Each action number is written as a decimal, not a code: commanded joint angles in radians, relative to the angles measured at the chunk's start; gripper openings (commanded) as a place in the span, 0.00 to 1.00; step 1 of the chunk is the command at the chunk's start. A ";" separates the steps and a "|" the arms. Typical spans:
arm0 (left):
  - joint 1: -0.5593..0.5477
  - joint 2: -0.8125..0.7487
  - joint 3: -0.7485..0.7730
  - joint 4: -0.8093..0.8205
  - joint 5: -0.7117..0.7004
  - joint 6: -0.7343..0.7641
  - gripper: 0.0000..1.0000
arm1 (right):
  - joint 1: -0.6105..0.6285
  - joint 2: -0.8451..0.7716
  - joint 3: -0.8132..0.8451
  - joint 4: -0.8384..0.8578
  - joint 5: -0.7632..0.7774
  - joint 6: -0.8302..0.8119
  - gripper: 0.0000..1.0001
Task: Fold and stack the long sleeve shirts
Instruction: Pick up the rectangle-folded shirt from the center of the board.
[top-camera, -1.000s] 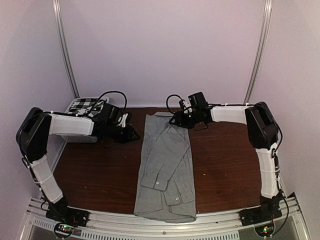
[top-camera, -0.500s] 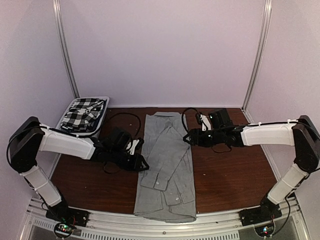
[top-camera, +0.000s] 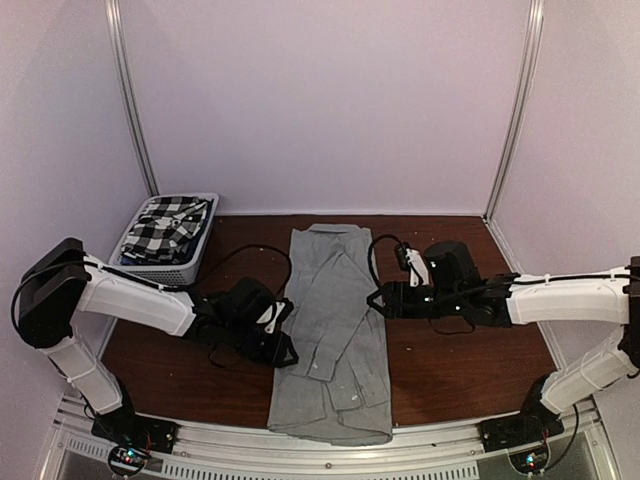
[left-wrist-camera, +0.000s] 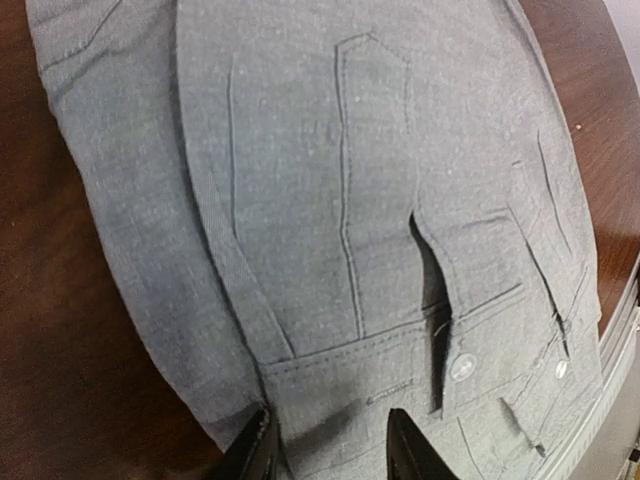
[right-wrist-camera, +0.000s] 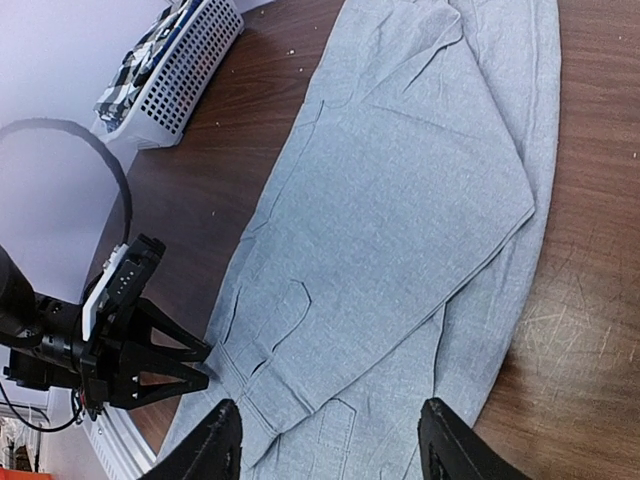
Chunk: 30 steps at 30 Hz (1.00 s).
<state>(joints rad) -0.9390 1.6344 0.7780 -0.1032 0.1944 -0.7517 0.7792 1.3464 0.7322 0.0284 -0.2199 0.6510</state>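
Note:
A light grey long sleeve shirt lies lengthwise in the middle of the table, its sleeves folded in over the body. My left gripper is at its left edge. In the left wrist view it is open, fingers either side of a buttoned sleeve cuff, pinching nothing. My right gripper is at the shirt's right edge. It hangs open, wide, above the grey cloth. A black-and-white checked shirt sits crumpled in the basket.
A white slatted basket stands at the back left corner, also in the right wrist view as the basket. Dark wood table shows on both sides of the shirt. A metal rail runs along the near edge.
Both arms have moved toward the near side along the shirt. The left gripper went from beside the basket to the sleeve cuff. The right one left the collar for the shirt's right edge.

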 joint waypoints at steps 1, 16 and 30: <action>-0.035 -0.029 -0.011 -0.044 -0.056 -0.023 0.38 | 0.028 -0.025 -0.032 0.006 0.053 0.026 0.62; -0.060 -0.063 -0.016 -0.061 -0.010 -0.029 0.25 | 0.072 0.000 -0.022 -0.008 0.075 0.032 0.61; -0.060 -0.136 -0.052 -0.077 0.101 -0.046 0.00 | 0.091 0.004 -0.017 -0.077 0.067 0.028 0.61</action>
<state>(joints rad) -0.9951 1.5566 0.7521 -0.1741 0.2302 -0.7883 0.8555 1.3487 0.7025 -0.0093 -0.1738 0.6807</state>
